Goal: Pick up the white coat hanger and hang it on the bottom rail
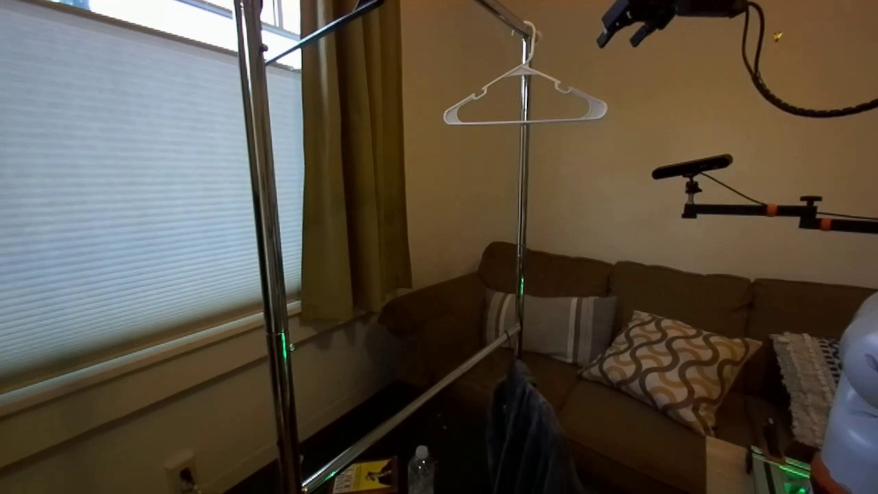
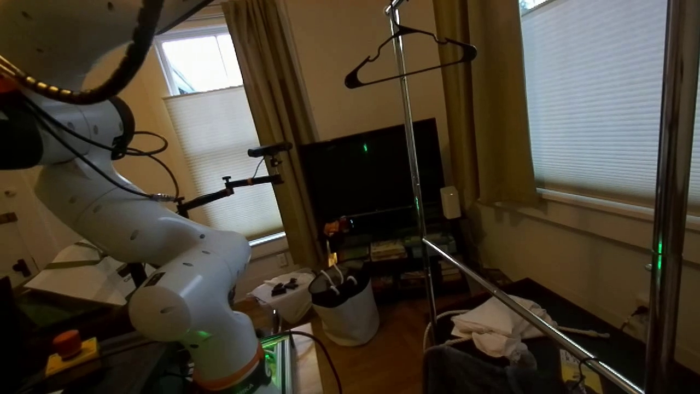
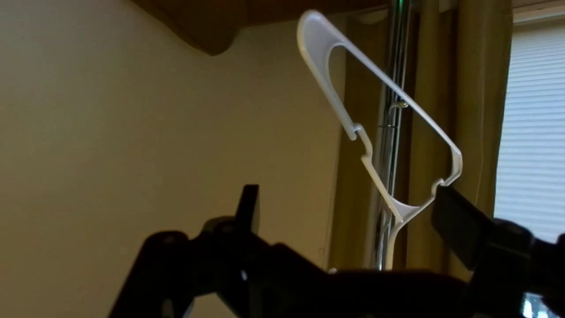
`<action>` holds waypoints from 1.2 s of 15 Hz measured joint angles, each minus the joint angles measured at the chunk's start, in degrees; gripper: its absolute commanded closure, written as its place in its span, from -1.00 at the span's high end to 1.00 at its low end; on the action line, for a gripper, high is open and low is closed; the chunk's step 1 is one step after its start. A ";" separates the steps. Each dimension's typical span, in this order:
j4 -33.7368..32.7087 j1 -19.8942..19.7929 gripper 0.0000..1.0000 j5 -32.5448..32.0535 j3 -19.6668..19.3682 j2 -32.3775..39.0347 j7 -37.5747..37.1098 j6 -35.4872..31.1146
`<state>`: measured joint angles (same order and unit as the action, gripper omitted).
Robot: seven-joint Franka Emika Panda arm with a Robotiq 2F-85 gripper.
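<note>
One brown sofa (image 1: 675,291) spans the back of an exterior view, with a tall chrome garment rack (image 1: 264,206) standing before it. A pale Franka Panda arm (image 2: 180,257) looms in an exterior view. Low across the rack runs its bottom rail (image 1: 411,409), the intended destination, seen in both exterior views; high above, the top bar (image 1: 504,15) carries the white plastic coat hanger (image 1: 523,70) at the rack's far corner. A black plastic hanger (image 2: 404,30) hangs in an exterior view where the white one is not in sight, nor is the Robotiq gripper (image 1: 618,42).

The gripper is empty, its fingers (image 3: 461,225) spread well apart. In an exterior view, the white hanger lies below it and toward picture left, clear of contact, its long lower edge close to level. The wrist view shows that hanger hook-down, the edge on a steep diagonal, the plastic nearer the frame's right-hand finger than its left. The pickup, not yet made, appears to turn on that offset: the gripper likely needs to shift sideways and descend before closing. Smallest, the hook (image 1: 533,45) appears curled over the top bar in an exterior view; in the wrist view, its end is hidden behind the gripper's dark body.
</note>
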<state>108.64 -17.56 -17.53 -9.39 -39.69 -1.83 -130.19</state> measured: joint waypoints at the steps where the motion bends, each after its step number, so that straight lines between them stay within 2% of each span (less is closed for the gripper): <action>1: -0.05 0.16 1.00 0.01 -0.10 0.17 0.04 -0.04; 5: -0.44 0.75 1.00 1.04 -0.16 0.35 0.87 1.00; 11: -6.26 4.25 1.00 9.23 -11.92 3.49 11.52 13.38; 13: -8.43 5.20 1.00 11.56 -14.51 5.80 13.03 15.89; 17: -12.34 6.63 0.99 15.50 -15.11 11.37 13.21 18.93; 18: -13.31 7.03 0.90 16.82 -15.15 12.79 13.60 20.31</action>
<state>95.33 -10.53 -0.71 -24.53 -26.90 11.77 -109.88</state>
